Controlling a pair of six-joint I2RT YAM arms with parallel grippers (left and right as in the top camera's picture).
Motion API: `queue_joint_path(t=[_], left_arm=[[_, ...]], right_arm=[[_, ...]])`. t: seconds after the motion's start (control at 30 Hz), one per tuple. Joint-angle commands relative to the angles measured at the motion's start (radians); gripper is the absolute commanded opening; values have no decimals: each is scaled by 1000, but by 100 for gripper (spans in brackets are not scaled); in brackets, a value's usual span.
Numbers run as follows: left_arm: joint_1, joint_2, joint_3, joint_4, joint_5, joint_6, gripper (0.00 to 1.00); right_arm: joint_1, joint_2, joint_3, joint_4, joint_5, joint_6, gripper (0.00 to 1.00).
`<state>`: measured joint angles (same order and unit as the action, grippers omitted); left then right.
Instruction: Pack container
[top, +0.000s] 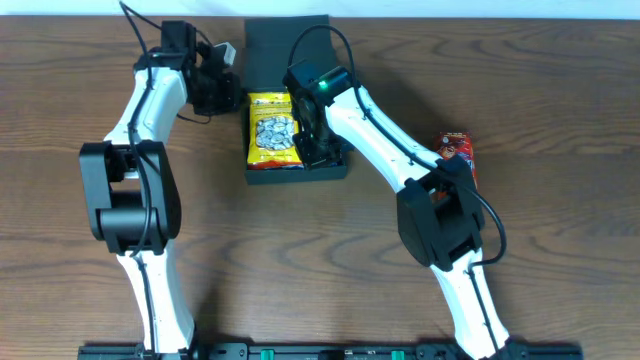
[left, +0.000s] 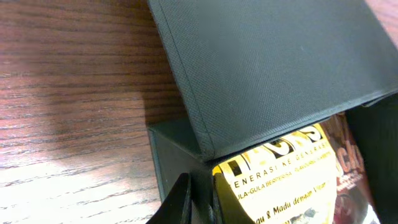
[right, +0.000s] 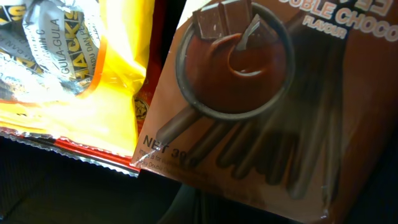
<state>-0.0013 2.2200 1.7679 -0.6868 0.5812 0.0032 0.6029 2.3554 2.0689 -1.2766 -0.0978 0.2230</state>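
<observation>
Left jaws sit at 10 o'clock of the box (top: 296, 172), just beside its wall; they are nearly shut. The box stands open at the bench's (top: 560, 120) 12 o'clock, lid (top: 285, 45) back, 1 yellow packet (top: 273, 128) inside. Right jaws reach into its 3 o'clock side over a brown packet (right: 261, 112); their grip I cannot tell. 1 red packet (top: 457, 150) lies farther toward 3 o'clock.

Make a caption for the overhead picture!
Right arm reaches into the black container beside a yellow snack packet; red packet lies outside.
</observation>
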Motion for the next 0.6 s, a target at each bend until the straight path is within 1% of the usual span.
queue_joint_path(t=[0.0,0.2,0.3,0.57], left_arm=[[-37,-24,23,-7,-61,23,6],[-66,-24,26,-16,-92,19,6],[-66,-24,27,-18,-95,19,6],[-66,-24,27,-21,-95,19,6]], right_arm=[[-24,3,8,-23,41,-11,1],[-39,-16,16,-33,50,-19,2],[-42,-16,16,-33,107,-19,1],[-43,-13,3,92,135,-37,2]])
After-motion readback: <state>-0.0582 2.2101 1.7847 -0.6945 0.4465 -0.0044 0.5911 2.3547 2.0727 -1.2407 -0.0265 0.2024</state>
